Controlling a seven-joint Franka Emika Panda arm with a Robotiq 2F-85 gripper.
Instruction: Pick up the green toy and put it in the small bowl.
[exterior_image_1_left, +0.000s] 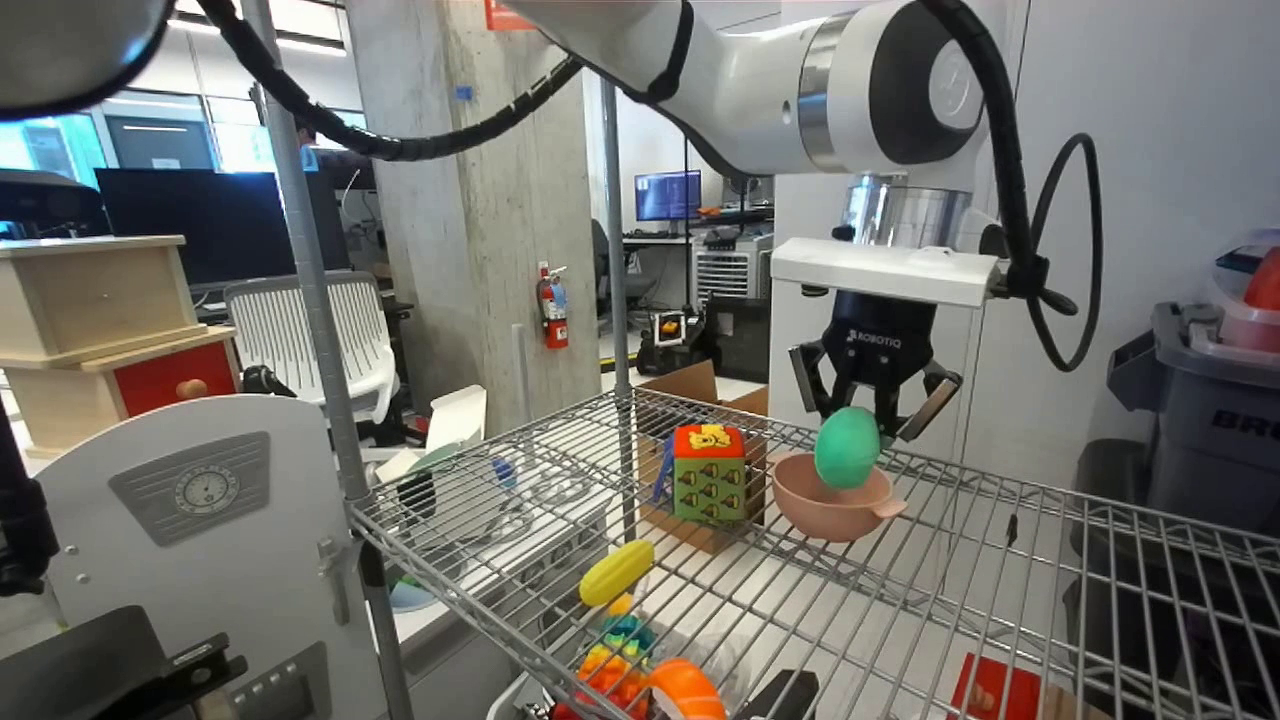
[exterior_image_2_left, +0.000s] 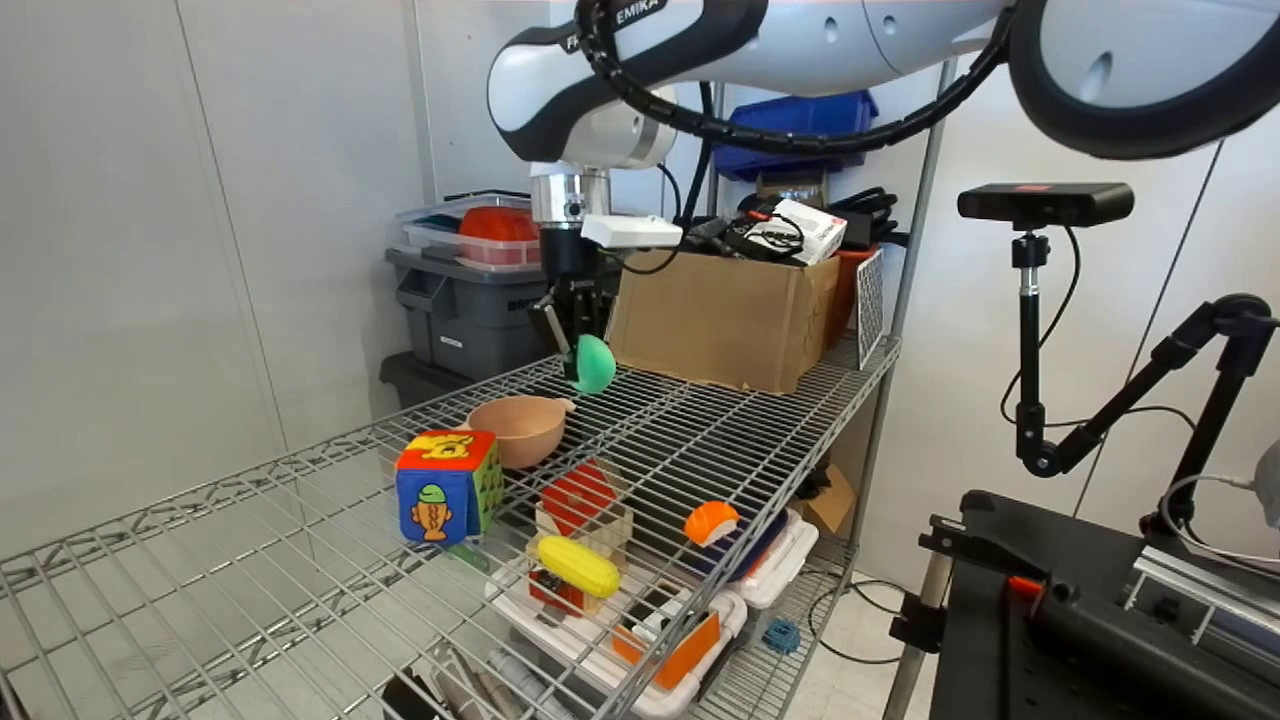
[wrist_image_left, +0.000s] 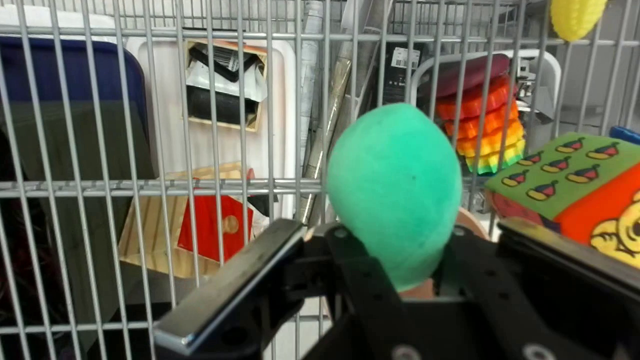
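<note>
Gripper (wrist_image_left: 398, 235): nearest the wrist camera, its two black fingers (wrist_image_left: 365, 272) clasping the green toy (wrist_image_left: 395, 185) from either side.
Green toy: off the wire shelf (exterior_image_1_left: 440, 585) — held up at the fingertips; in an exterior view it covers part of the small bowl (exterior_image_1_left: 828, 518), and in an exterior view it hangs higher than the bowl's side tab (exterior_image_2_left: 566, 405), clear of it.
Small bowl: salmon-coloured, upright on the wires, near the toy but apart from it.
Block toy (exterior_image_1_left: 708, 475): just beside the bowl, with a gap between them in an exterior view — red on top with a yellow figure, green and blue on its sides.
Yellow toy (exterior_image_2_left: 580, 567): long and ridged, lying on the wires, apart from the block toy.
Orange toy (exterior_image_2_left: 710, 522): by the shelf's edge, partly white.
Under the wires: a rainbow-banded piece (wrist_image_left: 487, 120) and a wooden box with a red front (wrist_image_left: 205, 220).
Arm (exterior_image_1_left: 745, 110): white and black, reaching in over the shelf in both exterior views.
Cardboard box (exterior_image_2_left: 705, 320): on the shelf, well apart from the bowl, loaded with odds and ends.
Grey bin (exterior_image_2_left: 465, 310): behind the shelf.
Fire extinguisher (exterior_image_1_left: 553, 305): red, mounted on the concrete pillar (exterior_image_1_left: 525, 200) in the background.
</note>
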